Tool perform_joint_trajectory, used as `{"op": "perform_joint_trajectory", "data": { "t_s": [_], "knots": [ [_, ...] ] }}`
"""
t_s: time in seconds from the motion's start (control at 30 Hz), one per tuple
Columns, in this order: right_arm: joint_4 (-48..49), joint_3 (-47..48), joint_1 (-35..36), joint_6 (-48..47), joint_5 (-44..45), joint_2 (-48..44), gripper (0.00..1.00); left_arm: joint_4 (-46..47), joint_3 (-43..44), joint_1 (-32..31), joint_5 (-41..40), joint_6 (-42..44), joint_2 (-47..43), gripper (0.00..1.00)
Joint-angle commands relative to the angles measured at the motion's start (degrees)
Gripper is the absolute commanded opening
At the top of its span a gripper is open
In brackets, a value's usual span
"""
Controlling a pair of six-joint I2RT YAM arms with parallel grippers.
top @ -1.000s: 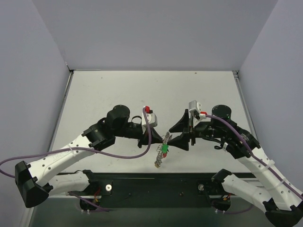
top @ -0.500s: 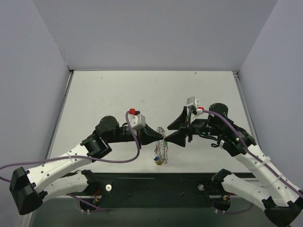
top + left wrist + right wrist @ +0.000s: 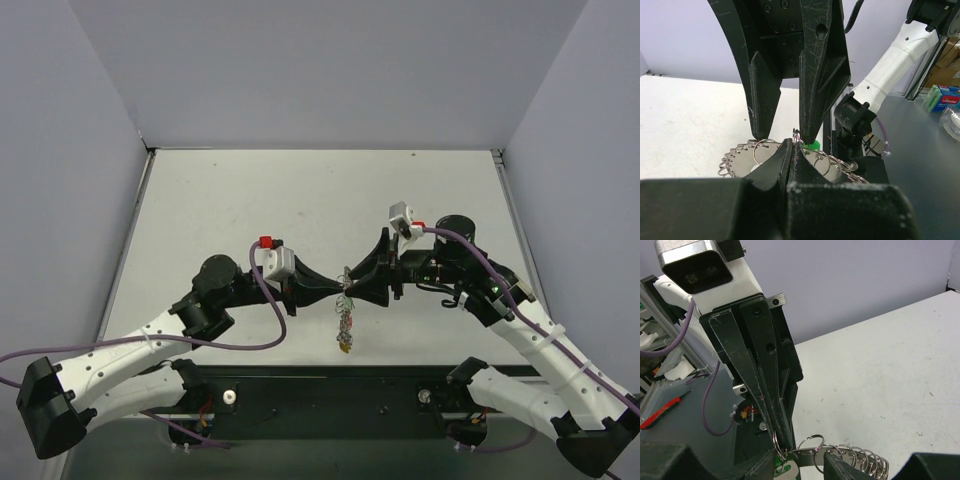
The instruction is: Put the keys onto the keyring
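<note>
The keyring (image 3: pixel 346 298) hangs between the two grippers above the table, a silver band fringed with wire loops (image 3: pixel 867 460). Keys (image 3: pixel 345 338) dangle below it; a green key head (image 3: pixel 813 146) shows by the jaw tips. My left gripper (image 3: pixel 338 293) comes in from the left, and its tips (image 3: pixel 793 144) are shut on a thin wire loop of the keyring. My right gripper (image 3: pixel 352 287) faces it from the right. Its fingers (image 3: pixel 817 90) stand apart, one on each side of the band (image 3: pixel 810 454), with one tip right beside the green head.
Grey walls close the white table (image 3: pixel 300 190) on three sides. The black base rail (image 3: pixel 330 400) runs along the near edge, with purple cables (image 3: pixel 240 345) looping from the arms. A blue-green box (image 3: pixel 942 95) lies off the table beside the right arm's base.
Both grippers have closed in tip to tip. The left wrist has rolled. The keyring has swung to hang straight down. The right jaws have narrowed.
</note>
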Motion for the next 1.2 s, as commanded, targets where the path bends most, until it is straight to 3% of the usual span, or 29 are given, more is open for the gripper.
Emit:
{"op": "perform_joint_trajectory", "data": {
  "t_s": [0.0,0.2,0.53,0.9,1.17],
  "knots": [
    [2.47,-0.18,-0.28,0.91,-2.19,-0.07,0.42,7.16,0.89,-0.35,-1.97,1.5,-2.19,0.0],
    [2.56,-0.35,-0.28,0.82,-3.24,0.28,0.34,7.6,0.72,-0.35,-2.5,1.76,-2.36,0.0],
    [2.73,-0.88,-0.46,0.65,-4.74,0.55,0.11,9.09,0.1,-0.27,-2.85,1.59,-2.98,0.0],
    [3.35,-2.29,-0.37,0.65,-5.53,0.64,0.03,12.69,-1.74,-0.27,-4.26,0.71,-5.26,0.0],
    [4.49,-2.99,-0.37,0.91,-6.14,2.04,0.01,18.67,-2.27,-0.27,-0.04,-1.4,-3.51,0.0]
  ]
}}
